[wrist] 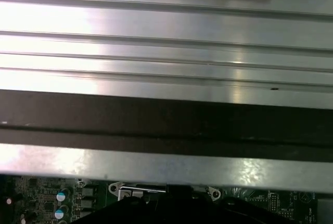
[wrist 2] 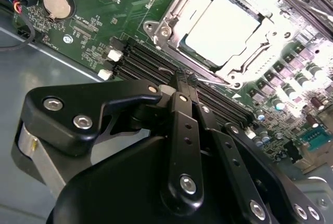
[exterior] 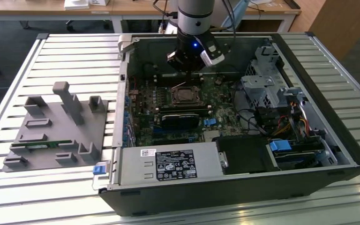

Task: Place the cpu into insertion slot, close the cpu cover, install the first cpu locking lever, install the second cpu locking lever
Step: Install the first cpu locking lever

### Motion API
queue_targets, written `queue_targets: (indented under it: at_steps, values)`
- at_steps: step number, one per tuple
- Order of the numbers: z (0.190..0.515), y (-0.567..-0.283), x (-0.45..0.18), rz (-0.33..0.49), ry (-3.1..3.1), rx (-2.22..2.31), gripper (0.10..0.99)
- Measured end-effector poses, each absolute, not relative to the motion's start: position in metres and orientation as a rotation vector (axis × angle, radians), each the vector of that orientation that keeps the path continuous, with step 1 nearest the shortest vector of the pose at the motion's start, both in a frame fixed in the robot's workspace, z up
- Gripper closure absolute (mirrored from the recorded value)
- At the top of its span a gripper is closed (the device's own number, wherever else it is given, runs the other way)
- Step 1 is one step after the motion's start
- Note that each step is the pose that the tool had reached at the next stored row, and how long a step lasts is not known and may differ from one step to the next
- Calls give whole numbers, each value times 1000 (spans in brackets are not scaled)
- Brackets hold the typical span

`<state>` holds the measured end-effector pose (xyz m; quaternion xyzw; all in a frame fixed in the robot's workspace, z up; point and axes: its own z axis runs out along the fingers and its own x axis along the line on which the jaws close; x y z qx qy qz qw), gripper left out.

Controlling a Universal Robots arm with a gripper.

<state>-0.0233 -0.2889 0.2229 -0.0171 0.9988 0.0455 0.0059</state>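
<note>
The gripper is seen in the exterior view over the far part of the open computer case, just above the green board. In the second wrist view its black fingers are pressed together, and nothing is held between them. Their tips sit close to the edge of the socket, near a thin metal lever.

The cpu is already lying flat in the socket, with its pale top showing. The cpu cover is laid down around it like a shiny frame, and the chip is seen through its square window. A round silver battery is seen on the board, well apart from the socket.

On the slatted table, a grey holder tray is set beside the case, on the exterior view's left.
</note>
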Motion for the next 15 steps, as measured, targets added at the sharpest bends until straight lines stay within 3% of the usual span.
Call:
queue_targets:
  at_steps: [15]
  values:
    - [216, -289, -20, 142, 3127, -54, 980]
